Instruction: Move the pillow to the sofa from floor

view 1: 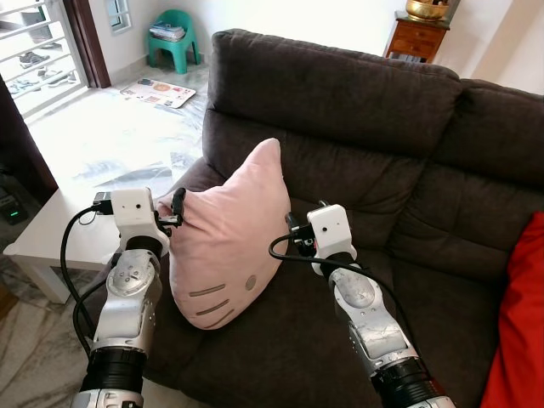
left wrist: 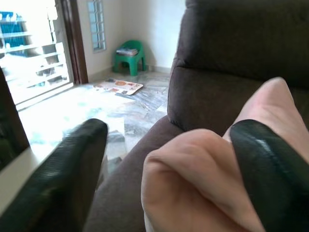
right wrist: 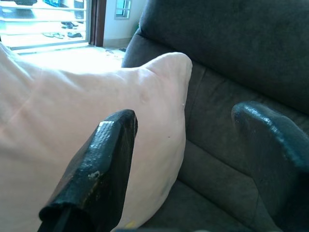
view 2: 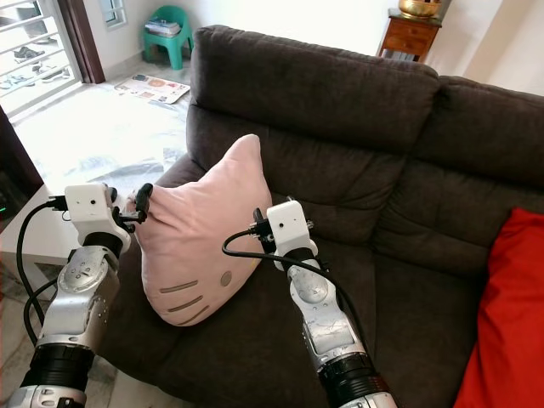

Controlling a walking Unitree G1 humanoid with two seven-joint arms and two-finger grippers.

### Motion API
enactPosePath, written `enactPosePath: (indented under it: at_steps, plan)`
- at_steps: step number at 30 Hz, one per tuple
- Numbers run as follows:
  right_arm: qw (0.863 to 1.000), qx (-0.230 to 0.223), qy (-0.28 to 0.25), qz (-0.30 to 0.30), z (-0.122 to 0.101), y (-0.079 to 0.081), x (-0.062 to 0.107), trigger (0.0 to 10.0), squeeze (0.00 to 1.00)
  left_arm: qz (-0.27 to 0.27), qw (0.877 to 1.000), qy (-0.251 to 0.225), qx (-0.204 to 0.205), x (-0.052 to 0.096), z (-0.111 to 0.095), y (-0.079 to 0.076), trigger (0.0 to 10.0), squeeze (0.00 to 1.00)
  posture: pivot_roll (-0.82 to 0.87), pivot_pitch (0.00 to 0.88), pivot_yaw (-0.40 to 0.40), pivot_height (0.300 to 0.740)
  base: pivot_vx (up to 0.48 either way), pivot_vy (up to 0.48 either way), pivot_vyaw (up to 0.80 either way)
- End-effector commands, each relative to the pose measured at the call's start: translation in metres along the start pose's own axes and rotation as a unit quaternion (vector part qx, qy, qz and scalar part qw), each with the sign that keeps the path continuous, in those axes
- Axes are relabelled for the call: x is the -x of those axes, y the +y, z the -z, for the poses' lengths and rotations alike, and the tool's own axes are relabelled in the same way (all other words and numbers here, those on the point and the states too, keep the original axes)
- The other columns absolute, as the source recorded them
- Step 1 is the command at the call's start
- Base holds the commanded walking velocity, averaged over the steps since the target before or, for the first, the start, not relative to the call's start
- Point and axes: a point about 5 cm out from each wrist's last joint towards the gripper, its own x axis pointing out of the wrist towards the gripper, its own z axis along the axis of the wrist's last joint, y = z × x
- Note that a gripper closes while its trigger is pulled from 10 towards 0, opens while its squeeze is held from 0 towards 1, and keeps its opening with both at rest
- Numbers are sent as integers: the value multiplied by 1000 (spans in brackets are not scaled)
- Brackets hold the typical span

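1. Pink pillow (view 1: 225, 234) stands upright on the dark sofa (view 1: 357, 110) seat, by the armrest.
2. Left gripper (left wrist: 164, 169) at pillow's 9 o'clock, fingers spread around a bunched corner; grip seemingly loose.
3. Right gripper (right wrist: 193, 159) at 3 o'clock, fingers spread, one against the fabric.
4. Red cushion (view 1: 518, 331) at sofa's 4 o'clock; green stool (view 1: 174, 38) at 11 o'clock.

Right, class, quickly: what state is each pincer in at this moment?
Left pincer: open, fingers either side of the pink pillow's corner.
Right pincer: open, beside the pillow, holding nothing.
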Motion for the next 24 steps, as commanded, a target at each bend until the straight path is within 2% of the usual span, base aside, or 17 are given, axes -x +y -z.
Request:
enactPosePath:
  at_steps: [1,3,4,5,6,8,11,13,16,19,21,24]
  plan:
    - [1000,-2,-4,12,-1,-5,0,10000,0,16,999,-21,-19,1,-7,-6,10000,0,59,0,-98,740,0,0,0]
    - [1000,-2,-5,16,-1,-7,0,10000,0,93,994,-42,-37,6,-13,-24,10000,0,59,0,-97,740,0,0,0]
    - [1000,-3,-5,17,0,-7,0,10000,0,116,991,-47,-42,7,-15,-29,10000,0,60,0,-96,740,0,0,0]
    - [1000,-3,-5,19,0,-8,0,10000,0,162,984,-55,-57,12,-17,-41,10000,0,60,0,-95,740,0,0,0]
    - [1000,-3,-5,19,0,-8,0,10000,0,162,984,-55,-57,12,-17,-41,10000,0,60,0,-95,740,0,0,0]
    - [1000,-3,-7,21,0,-8,1,10000,0,215,973,-54,-68,19,-17,-55,10000,0,58,0,-93,740,0,0,0]
    - [1000,-6,-12,26,-1,-8,1,10000,0,255,963,-49,-73,26,-14,-65,10000,0,60,0,-92,740,0,0,0]
    - [1000,-5,-11,25,0,-8,1,10000,0,285,956,-11,-66,29,-3,-71,10000,0,63,0,-93,740,0,0,0]
    - [1000,-4,-11,25,-1,-8,1,10000,0,309,950,34,-34,32,12,-72,10000,0,55,0,-92,740,0,0,0]
    - [1000,-4,-12,26,-1,-8,0,10000,0,302,952,53,-21,31,18,-68,10000,0,54,0,-93,740,0,0,0]
    - [1000,-3,-13,27,-2,-9,0,10000,0,281,957,64,19,26,21,-62,10000,0,52,0,-92,740,0,0,0]
    - [1000,1,-13,27,-1,-10,0,10000,0,260,960,85,67,22,29,-55,10000,0,48,0,-93,740,0,0,0]
